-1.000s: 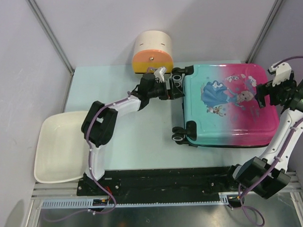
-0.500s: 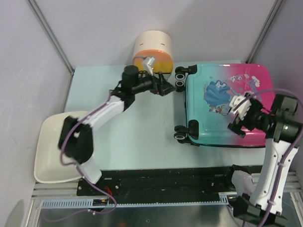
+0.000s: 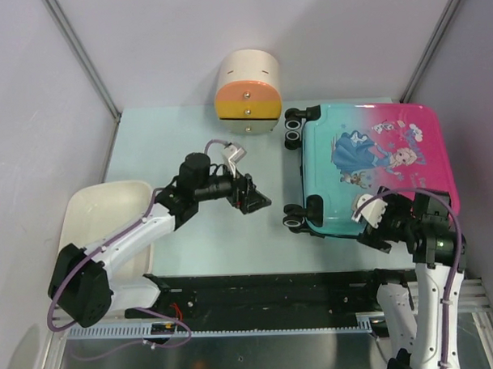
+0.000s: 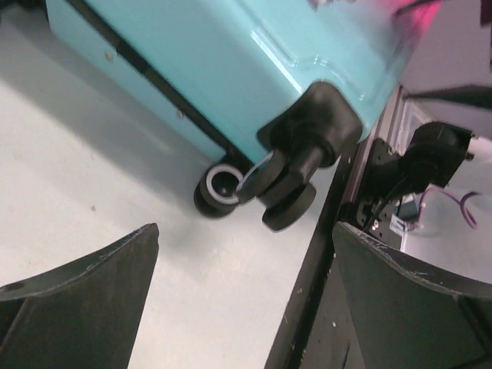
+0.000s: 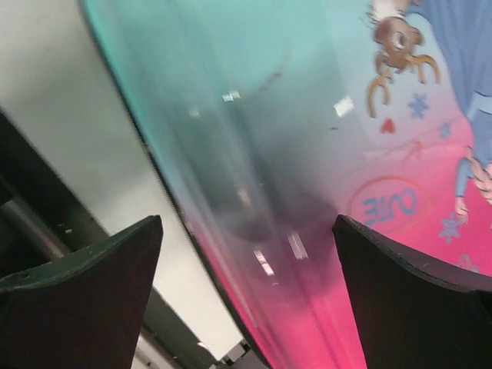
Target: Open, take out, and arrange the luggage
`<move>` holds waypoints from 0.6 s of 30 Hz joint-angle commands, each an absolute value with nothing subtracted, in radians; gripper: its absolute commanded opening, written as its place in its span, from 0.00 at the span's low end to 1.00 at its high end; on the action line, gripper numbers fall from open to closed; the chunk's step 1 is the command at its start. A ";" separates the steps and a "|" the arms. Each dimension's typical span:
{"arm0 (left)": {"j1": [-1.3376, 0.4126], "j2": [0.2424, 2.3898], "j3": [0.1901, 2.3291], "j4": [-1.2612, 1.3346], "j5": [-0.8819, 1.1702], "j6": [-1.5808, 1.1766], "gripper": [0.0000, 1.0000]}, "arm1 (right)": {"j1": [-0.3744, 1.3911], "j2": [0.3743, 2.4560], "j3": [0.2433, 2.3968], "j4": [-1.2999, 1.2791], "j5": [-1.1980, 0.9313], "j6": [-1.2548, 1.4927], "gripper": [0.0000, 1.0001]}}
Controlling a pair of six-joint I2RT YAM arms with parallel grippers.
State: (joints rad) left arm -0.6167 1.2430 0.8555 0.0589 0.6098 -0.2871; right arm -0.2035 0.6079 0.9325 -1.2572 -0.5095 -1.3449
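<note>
The luggage [image 3: 367, 168] lies flat and closed at the back right of the table, teal fading to pink with a cartoon princess print and black wheels [image 3: 295, 217] on its left side. My left gripper [image 3: 261, 199] hovers open over the table just left of the near wheels, empty. In the left wrist view the teal shell [image 4: 231, 61] and a wheel pair [image 4: 269, 184] lie ahead of the open left gripper [image 4: 246, 231]. My right gripper [image 3: 371, 222] is open above the luggage's front edge. The right wrist view has the right gripper [image 5: 247, 223] spread over the glossy lid [image 5: 307, 154], holding nothing.
A cream cylindrical box with orange-yellow drawers [image 3: 247, 86] stands at the back, left of the luggage. A white tray [image 3: 90, 218] sits at the table's left edge, partly under my left arm. A black rail [image 3: 266, 289] runs along the front. Grey walls close in on both sides.
My left arm pulled back from the far wheels toward the table's middle front. My right arm swung from the luggage's right end across the lid to its front edge. Both grippers stay open.
</note>
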 commanded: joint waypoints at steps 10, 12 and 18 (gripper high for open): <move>-0.727 1.256 0.779 0.107 0.526 0.054 1.00 | -0.020 0.851 0.862 -0.729 -0.158 -0.775 0.90; -0.727 1.298 0.807 0.106 0.528 0.162 1.00 | -0.009 0.870 0.862 -0.700 -0.144 -0.759 0.90; -0.719 1.422 0.946 0.107 0.526 0.343 1.00 | -0.061 0.885 0.861 -0.698 -0.156 -0.888 0.89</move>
State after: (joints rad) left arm -0.7277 1.3666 0.8490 0.0643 0.5301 0.0959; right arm 0.0032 0.8509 0.8978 -0.7712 -0.2481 -0.9165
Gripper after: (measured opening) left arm 0.996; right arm 0.915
